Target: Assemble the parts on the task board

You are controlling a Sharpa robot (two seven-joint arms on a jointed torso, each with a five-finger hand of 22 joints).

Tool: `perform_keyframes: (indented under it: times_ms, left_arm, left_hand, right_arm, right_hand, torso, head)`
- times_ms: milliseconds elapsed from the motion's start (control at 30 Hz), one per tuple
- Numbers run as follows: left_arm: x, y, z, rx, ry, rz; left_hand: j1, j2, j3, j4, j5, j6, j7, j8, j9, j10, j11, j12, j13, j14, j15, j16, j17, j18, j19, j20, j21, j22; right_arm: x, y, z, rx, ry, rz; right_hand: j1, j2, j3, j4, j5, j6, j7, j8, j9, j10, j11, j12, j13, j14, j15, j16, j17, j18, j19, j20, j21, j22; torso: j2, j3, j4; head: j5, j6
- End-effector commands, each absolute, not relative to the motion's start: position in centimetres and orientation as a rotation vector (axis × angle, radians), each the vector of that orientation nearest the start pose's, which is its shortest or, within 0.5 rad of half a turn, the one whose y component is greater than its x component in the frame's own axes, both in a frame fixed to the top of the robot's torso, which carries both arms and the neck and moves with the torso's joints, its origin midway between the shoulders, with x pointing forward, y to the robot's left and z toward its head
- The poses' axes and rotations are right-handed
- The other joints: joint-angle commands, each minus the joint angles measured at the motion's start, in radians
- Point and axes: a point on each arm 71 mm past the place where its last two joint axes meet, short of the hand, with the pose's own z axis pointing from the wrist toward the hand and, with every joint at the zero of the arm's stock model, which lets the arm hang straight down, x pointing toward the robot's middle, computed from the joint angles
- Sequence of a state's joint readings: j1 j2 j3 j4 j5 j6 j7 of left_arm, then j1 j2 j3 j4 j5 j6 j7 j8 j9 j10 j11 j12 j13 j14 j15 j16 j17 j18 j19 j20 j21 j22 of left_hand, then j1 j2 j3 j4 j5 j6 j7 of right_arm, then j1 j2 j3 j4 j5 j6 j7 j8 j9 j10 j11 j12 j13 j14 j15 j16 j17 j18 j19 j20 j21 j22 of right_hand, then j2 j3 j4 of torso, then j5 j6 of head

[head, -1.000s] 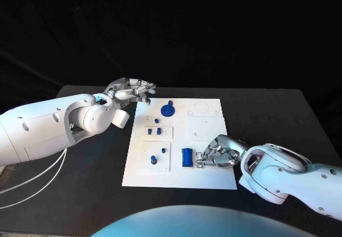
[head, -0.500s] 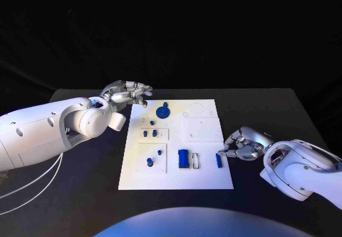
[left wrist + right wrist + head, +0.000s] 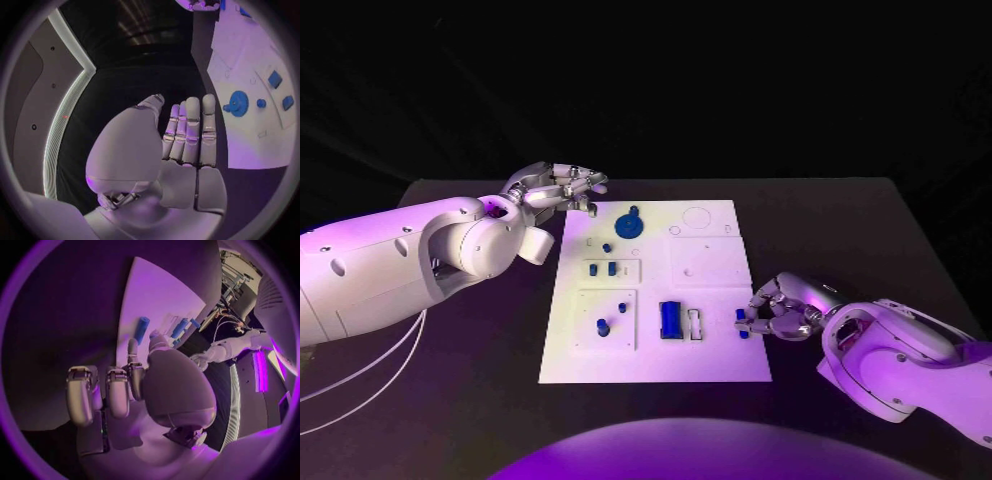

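White task board (image 3: 711,350) lying mid-worktop (image 3: 877,220), right hand (image 3: 783,308) hovering at its right edge with fingers curled beside a small blue part (image 3: 741,323), grasp unclear, left hand (image 3: 560,187) hovering empty, fingers extended, off the board's far-left corner

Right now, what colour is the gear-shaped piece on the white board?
Blue. The gear shows best in the left wrist view, on the task board.

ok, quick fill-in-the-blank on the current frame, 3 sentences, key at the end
1. The task board is ____ in colour.
2. The blue gear lies at the board's far end, nearest the ____ hand.
3. The right hand hovers at the board's ____ edge, close beside a small blue bar.

Missing words: white; left; right
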State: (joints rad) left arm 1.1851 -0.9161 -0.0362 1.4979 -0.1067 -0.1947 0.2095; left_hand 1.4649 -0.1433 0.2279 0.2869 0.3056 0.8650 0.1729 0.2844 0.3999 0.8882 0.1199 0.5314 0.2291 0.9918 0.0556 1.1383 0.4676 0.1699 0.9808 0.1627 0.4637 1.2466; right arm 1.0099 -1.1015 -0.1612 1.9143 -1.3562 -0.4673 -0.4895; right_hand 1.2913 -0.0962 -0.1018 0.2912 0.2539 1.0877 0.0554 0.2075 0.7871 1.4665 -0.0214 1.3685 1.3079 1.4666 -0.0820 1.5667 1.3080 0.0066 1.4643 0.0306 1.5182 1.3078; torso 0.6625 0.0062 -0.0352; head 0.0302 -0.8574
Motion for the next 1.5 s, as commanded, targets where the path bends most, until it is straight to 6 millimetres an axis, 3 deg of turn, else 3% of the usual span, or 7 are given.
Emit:
perform_keyframes:
  times_ms: [33, 700, 900, 967, 1067, 1233, 1500]
  left_arm:
    - [48.6, 24.4, -19.5, -1.105, 1.634, -1.445]
    - [48.6, 24.5, -19.5, -1.105, 1.638, -1.447]
    - [48.6, 24.5, -19.5, -1.105, 1.638, -1.446]
    - [48.6, 24.6, -19.5, -1.105, 1.638, -1.446]
    - [48.6, 24.6, -19.5, -1.105, 1.637, -1.446]
    - [48.6, 24.5, -19.5, -1.105, 1.637, -1.446]
    - [48.5, 24.4, -19.5, -1.102, 1.636, -1.452]
  left_hand:
    - [-0.006, 0.001, 0.007, -0.001, 0.003, -0.009, 0.0, 0.004, -0.001, -0.007, 0.001, 0.006, -0.001, -0.007, 0.002, 0.004, -0.001, 0.011, -0.004, 0.002, -0.004, -0.001]
    - [-0.007, 0.0, 0.009, -0.001, 0.003, -0.009, 0.0, 0.005, -0.001, -0.007, 0.002, 0.007, -0.002, -0.008, 0.002, 0.005, -0.002, 0.011, -0.005, 0.002, -0.004, -0.001]
    - [-0.007, 0.0, 0.009, -0.001, 0.003, -0.009, 0.0, 0.005, -0.001, -0.007, 0.002, 0.007, -0.002, -0.008, 0.002, 0.005, -0.002, 0.011, -0.005, 0.002, -0.004, -0.001]
    - [-0.007, 0.0, 0.009, -0.001, 0.003, -0.009, 0.0, 0.005, -0.001, -0.007, 0.002, 0.007, -0.002, -0.008, 0.002, 0.005, -0.002, 0.011, -0.005, 0.002, -0.004, -0.001]
    - [-0.007, 0.0, 0.009, -0.001, 0.003, -0.009, 0.0, 0.005, -0.001, -0.007, 0.002, 0.007, -0.002, -0.008, 0.002, 0.005, -0.002, 0.011, -0.005, 0.002, -0.004, -0.001]
    - [-0.008, 0.001, 0.01, 0.0, 0.003, -0.009, 0.0, 0.006, -0.001, -0.007, 0.002, 0.007, -0.002, -0.009, 0.002, 0.005, -0.002, 0.011, -0.005, 0.003, -0.004, -0.001]
    - [-0.007, 0.001, 0.012, -0.001, 0.004, -0.009, 0.0, 0.006, -0.001, -0.007, 0.002, 0.007, -0.002, -0.009, 0.002, 0.005, -0.002, 0.011, -0.005, 0.003, -0.004, -0.001]
  right_arm:
    - [35.1, -23.3, -27.1, 0.248, 1.988, 0.455]
    - [35.2, -22.4, -28.6, 0.106, 2.031, 0.367]
    - [35.1, -22.3, -28.6, 0.121, 2.016, 0.37]
    - [35.1, -22.3, -28.5, 0.136, 2.007, 0.378]
    - [34.9, -22.2, -28.3, 0.164, 1.993, 0.395]
    - [34.6, -21.7, -27.6, 0.204, 1.961, 0.442]
    - [34.3, -20.0, -26.5, 0.249, 1.946, 0.521]
  right_hand:
    - [0.008, 0.0, -0.006, 0.001, 0.004, 0.008, -0.002, -0.002, -0.002, 0.011, 0.004, -0.001, 0.143, 0.101, 0.007, -0.002, 0.251, 0.006, 0.081, 0.006, -0.001, 0.246]
    - [0.147, -0.022, -0.006, -0.006, -0.008, 0.008, 0.003, -0.036, -0.039, 0.01, 0.008, -0.007, 0.139, 0.104, 0.01, 0.004, 0.263, 0.004, 0.085, 0.009, 0.006, 0.249]
    - [0.191, 0.021, 0.042, 0.0, -0.019, 0.033, -0.005, -0.047, -0.063, 0.016, 0.0, 0.005, 0.146, 0.104, 0.004, 0.004, 0.263, 0.001, 0.091, 0.004, 0.017, 0.253]
    - [0.199, 0.04, 0.123, 0.002, -0.057, 0.045, -0.013, -0.054, -0.077, 0.021, -0.007, 0.013, 0.152, 0.104, -0.001, 0.004, 0.263, -0.001, 0.095, -0.003, 0.026, 0.255]
    - [0.191, 0.003, 0.307, 0.001, -0.08, 0.053, -0.015, -0.061, -0.091, 0.026, -0.013, 0.024, 0.159, 0.104, -0.005, 0.004, 0.263, -0.003, 0.1, -0.007, 0.038, 0.259]
    - [-0.037, -0.139, 0.793, -0.08, -0.039, 0.046, -0.011, -0.015, -0.038, 0.043, -0.011, 0.049, 0.175, 0.104, -0.003, 0.004, 0.263, -0.007, 0.107, -0.006, 0.053, 0.263]
    - [-0.119, -0.144, 0.848, -0.134, -0.047, 0.042, -0.015, -0.001, -0.02, 0.05, -0.01, 0.061, 0.183, 0.104, -0.005, 0.004, 0.263, -0.007, 0.107, -0.005, 0.053, 0.263]
  torso:
    - [0.001, -0.0017, 0.001]
    - [0.0, -0.002, 0.0008]
    - [-0.001, -0.0018, 0.0002]
    - [-0.001, -0.0019, 0.0004]
    - [-0.001, -0.0014, 0.0002]
    - [0.0, -0.0022, 0.0006]
    - [0.0, -0.0008, -0.0004]
  head:
    - [-0.001, -0.001]
    - [0.004, -0.005]
    - [0.005, -0.004]
    - [0.005, -0.004]
    - [0.006, -0.003]
    - [0.001, -0.002]
    - [0.002, -0.004]
